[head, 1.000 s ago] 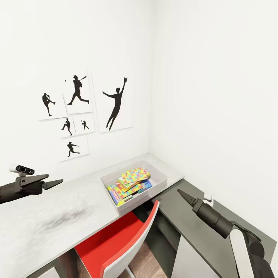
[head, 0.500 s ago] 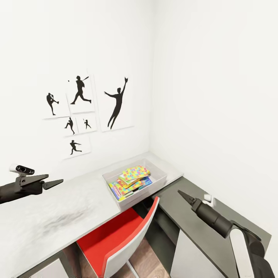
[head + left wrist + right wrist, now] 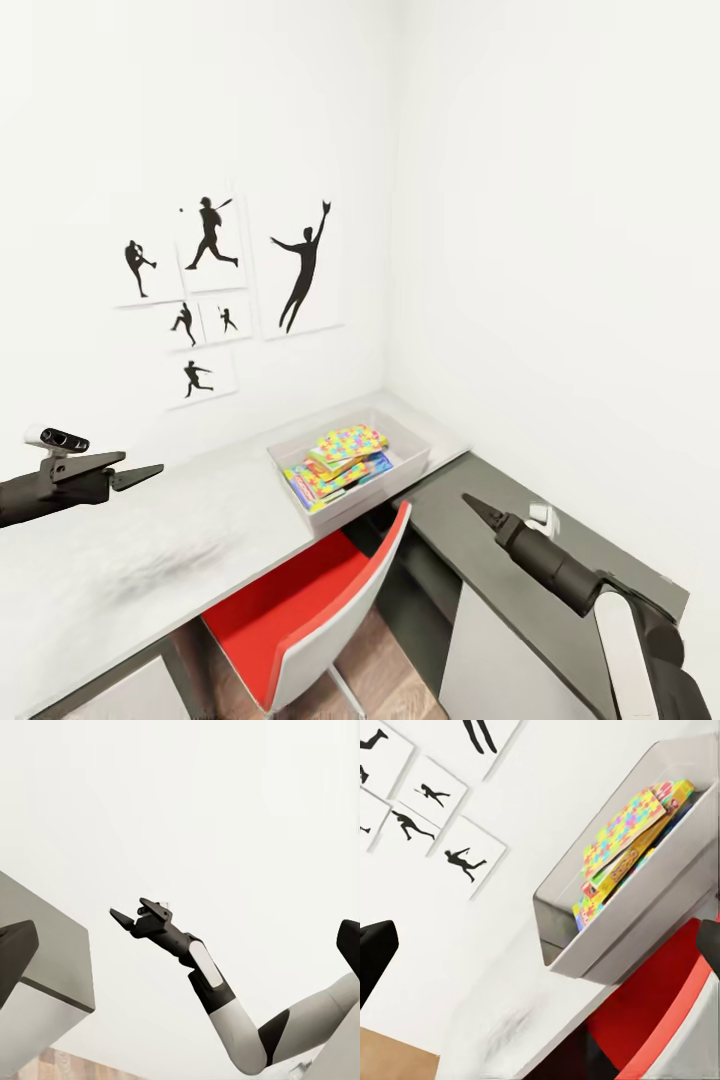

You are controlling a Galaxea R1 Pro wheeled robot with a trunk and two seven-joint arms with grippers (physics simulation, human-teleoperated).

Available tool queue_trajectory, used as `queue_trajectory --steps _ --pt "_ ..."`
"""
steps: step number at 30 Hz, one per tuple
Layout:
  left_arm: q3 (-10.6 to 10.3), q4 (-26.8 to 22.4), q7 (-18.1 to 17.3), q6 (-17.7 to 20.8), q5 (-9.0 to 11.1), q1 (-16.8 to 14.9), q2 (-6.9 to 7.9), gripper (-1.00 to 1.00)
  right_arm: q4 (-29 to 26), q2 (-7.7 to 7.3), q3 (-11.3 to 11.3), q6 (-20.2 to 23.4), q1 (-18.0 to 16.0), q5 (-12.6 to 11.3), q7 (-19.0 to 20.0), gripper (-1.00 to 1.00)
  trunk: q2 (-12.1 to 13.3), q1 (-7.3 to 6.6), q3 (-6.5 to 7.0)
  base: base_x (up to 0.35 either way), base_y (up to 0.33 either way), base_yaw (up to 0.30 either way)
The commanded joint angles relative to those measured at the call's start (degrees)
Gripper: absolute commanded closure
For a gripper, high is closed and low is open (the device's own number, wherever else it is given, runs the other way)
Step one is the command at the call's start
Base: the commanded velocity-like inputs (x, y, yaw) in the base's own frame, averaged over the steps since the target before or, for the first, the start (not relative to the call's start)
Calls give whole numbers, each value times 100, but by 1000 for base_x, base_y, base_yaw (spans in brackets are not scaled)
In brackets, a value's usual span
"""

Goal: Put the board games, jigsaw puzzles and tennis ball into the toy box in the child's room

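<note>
The light grey toy box stands on the pale table near the room's corner. A jigsaw puzzle lies on top inside it, over printed board games. The right wrist view shows the toy box from the side, with the puzzle and a game box leaning in it. My left gripper hovers open over the table's left part. Open and empty, my right gripper hangs right of the box and also shows in the left wrist view. The tennis ball and the bed are out of view.
A red chair is tucked under the table in front of the toy box. A lower dark grey cabinet runs along the right wall. Baseball silhouette pictures hang on the wall.
The whole picture has shifted a little, so the camera has moved: the toy box looks slightly smaller and farther. Both arms keep their pose and nothing was handled.
</note>
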Motion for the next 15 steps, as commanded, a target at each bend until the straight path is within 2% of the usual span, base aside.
queue_trajectory --steps 1,15 --pt "1 0 -20 61 1 1 3 -100 0 7 -10 35 -5 -1 22 -100 -6 0 -3 -273 112 -192" --pt "10 -1 -20 61 1 3 3 -100 6 7 11 30 -5 1 30 -100 -6 0 -3 -278 107 -268"
